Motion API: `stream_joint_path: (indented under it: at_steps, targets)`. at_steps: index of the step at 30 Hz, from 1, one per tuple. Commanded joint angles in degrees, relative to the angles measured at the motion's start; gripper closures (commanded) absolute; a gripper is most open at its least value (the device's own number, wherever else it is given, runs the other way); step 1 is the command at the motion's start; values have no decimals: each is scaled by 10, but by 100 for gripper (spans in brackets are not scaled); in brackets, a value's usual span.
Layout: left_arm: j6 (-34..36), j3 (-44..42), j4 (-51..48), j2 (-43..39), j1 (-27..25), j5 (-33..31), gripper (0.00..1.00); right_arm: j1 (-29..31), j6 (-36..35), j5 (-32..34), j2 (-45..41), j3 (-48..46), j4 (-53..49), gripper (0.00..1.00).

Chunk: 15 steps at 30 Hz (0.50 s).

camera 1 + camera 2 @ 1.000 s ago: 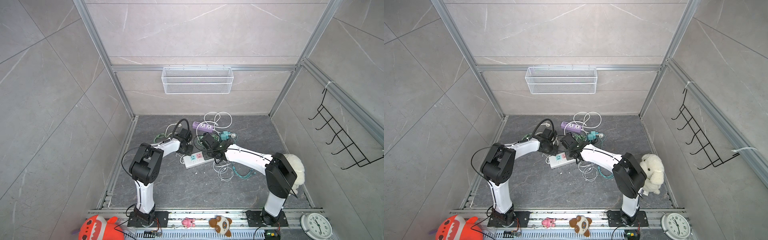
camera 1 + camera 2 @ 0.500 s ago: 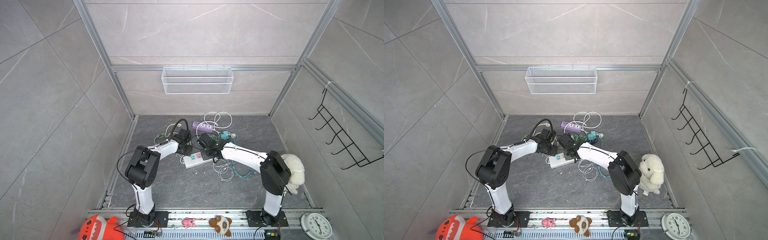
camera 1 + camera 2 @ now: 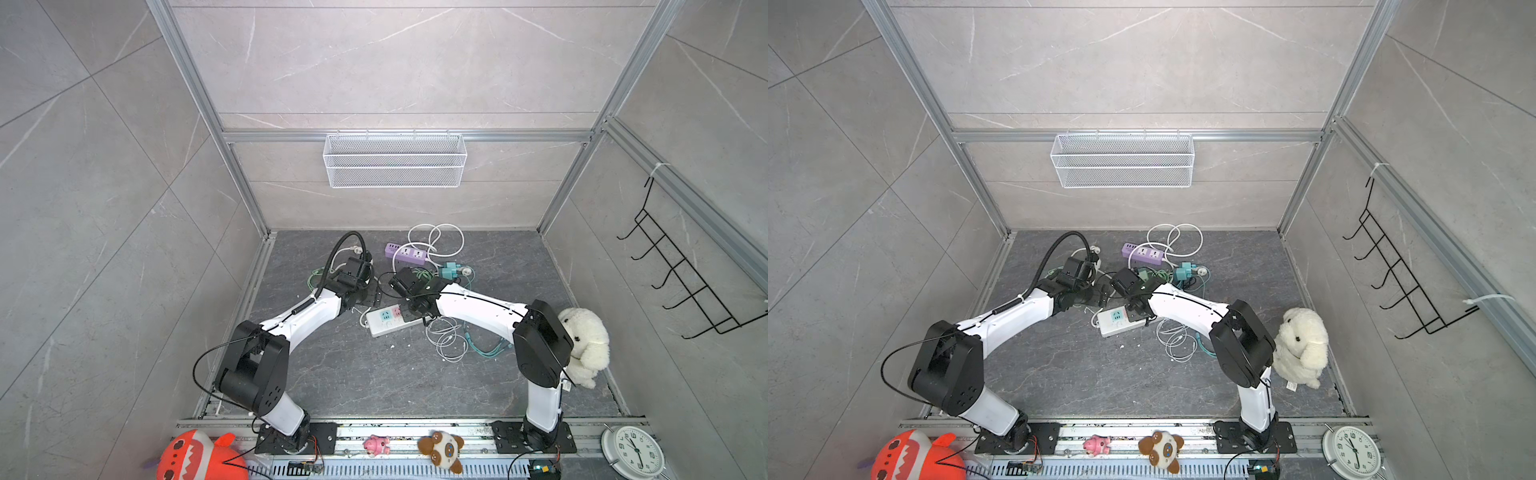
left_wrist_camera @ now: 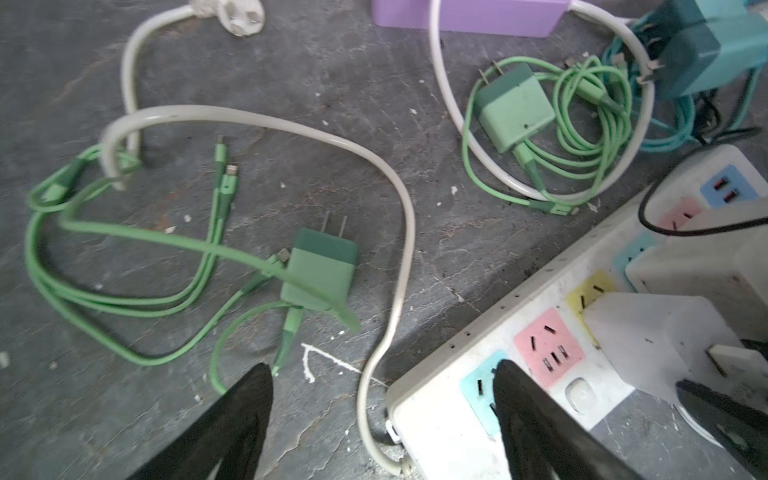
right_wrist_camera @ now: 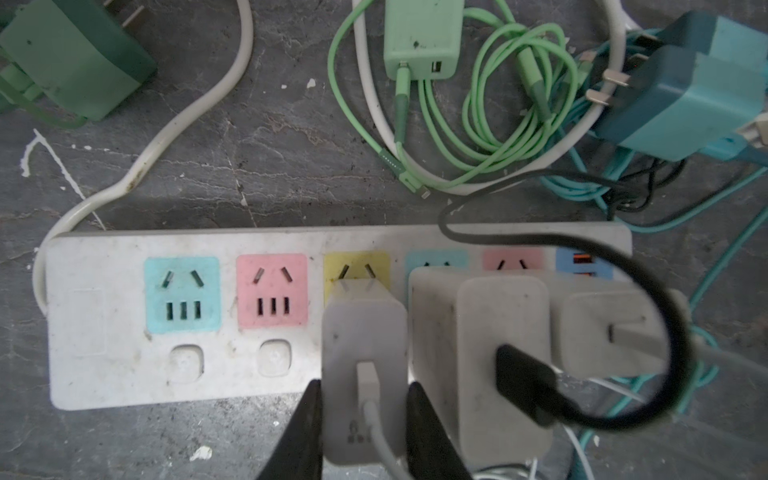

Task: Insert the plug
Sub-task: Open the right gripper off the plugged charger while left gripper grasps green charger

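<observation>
A white power strip (image 5: 104, 316) with coloured sockets lies on the dark floor, seen in both top views (image 3: 386, 326) (image 3: 1115, 326). My right gripper (image 5: 365, 384) is shut on a white plug (image 5: 363, 332), whose front end stands at the yellow socket (image 5: 332, 266). How deep its prongs sit I cannot tell. My left gripper (image 4: 382, 368) is open and holds nothing. One of its fingers (image 4: 519, 399) lies over the strip's (image 4: 440, 432) teal end socket, the other over bare floor. In a top view the grippers (image 3: 365, 296) (image 3: 417, 309) are close together.
Two more white chargers (image 5: 478, 353) (image 5: 602, 332) sit in the strip beside the held plug, one with a black cable. Loose green chargers (image 4: 320, 270) (image 4: 515, 112), a teal adapter (image 5: 685, 104), a purple strip (image 3: 405, 253) and coiled cables crowd the floor behind. A white plush toy (image 3: 584, 345) is at the right.
My left gripper's jaws have opened wider. Both arms' elbows have shifted a little. The right gripper has kept its hold on the white plug.
</observation>
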Motion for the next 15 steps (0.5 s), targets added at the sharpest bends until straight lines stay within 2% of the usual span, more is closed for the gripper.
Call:
stream_joint_path:
  at_steps: [1, 6, 10, 15]
  targets:
    - [-38, -16, -5, -23, 15, -67, 11, -2, 11, -51, 71, -31, -18, 90]
    - [-52, -42, 9, -20, 33, -78, 10, -1, 6, -76, 28, -39, 5, 79]
    - [-46, -55, 52, 1, 37, -86, 9, -1, -3, -89, -2, -29, 16, 63]
    - [-32, -41, 79, 28, 38, -58, 10, -2, -15, -84, -17, -5, 12, 52]
